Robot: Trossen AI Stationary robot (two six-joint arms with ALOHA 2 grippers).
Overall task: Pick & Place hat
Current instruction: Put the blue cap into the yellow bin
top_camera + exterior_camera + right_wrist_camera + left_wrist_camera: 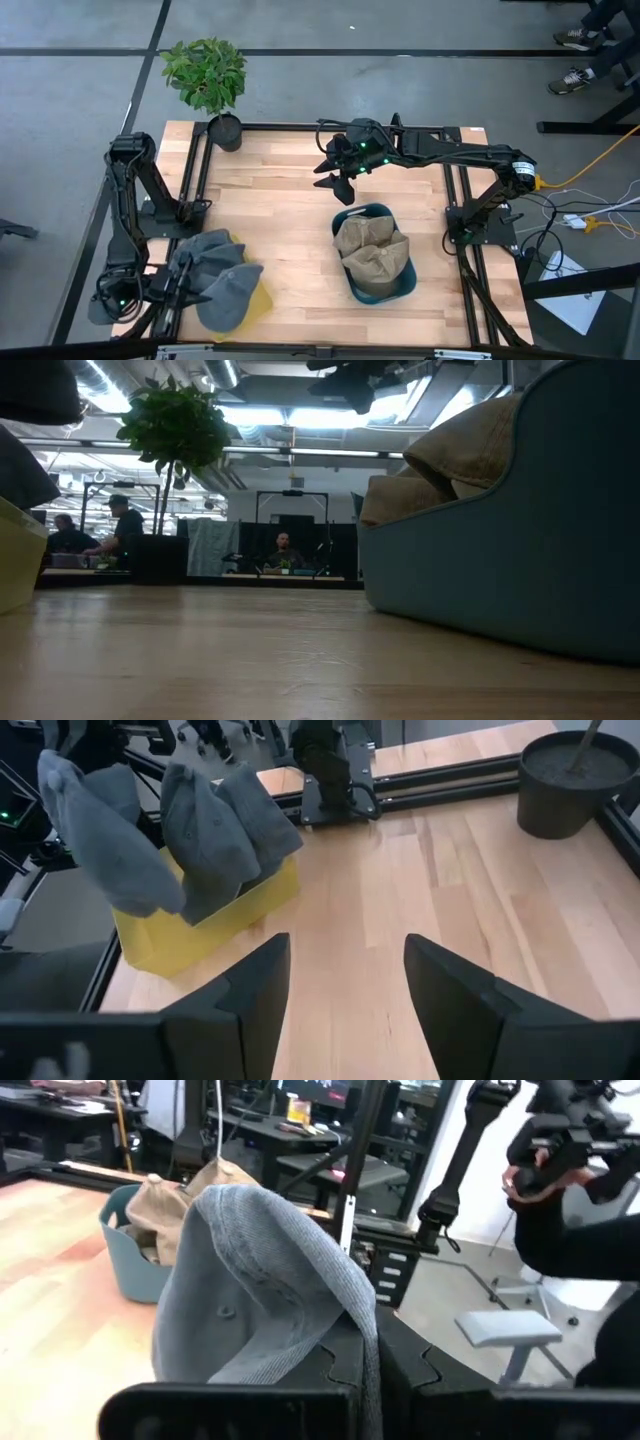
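In the left wrist view a grey hat (260,1280) drapes over my left gripper (350,1375), which is shut on it. From above, that gripper (180,284) is at the table's near-left corner, with the hat (228,296) over the yellow bin (263,300). The right wrist view shows this hat (95,835) raised beside two more grey hats (215,830) that stand in the yellow bin (200,925). My right gripper (335,178) hangs open over the table's far middle, holding nothing (345,980). Tan hats (372,250) lie in the teal bin (385,290). My left gripper holds the grey hat from the side, and the hat extends out beyond the fingers. The cloth hides the place of contact, so the part held cannot be told. The hat is lifted clear, above the yellow bin's rim (130,920).
A potted plant (225,128) stands at the far-left corner, its pot (575,780) in the right wrist view. The teal bin (520,560) fills the right of the low view. Bare wood (270,210) lies between the bins. People sit beyond the table (283,550).
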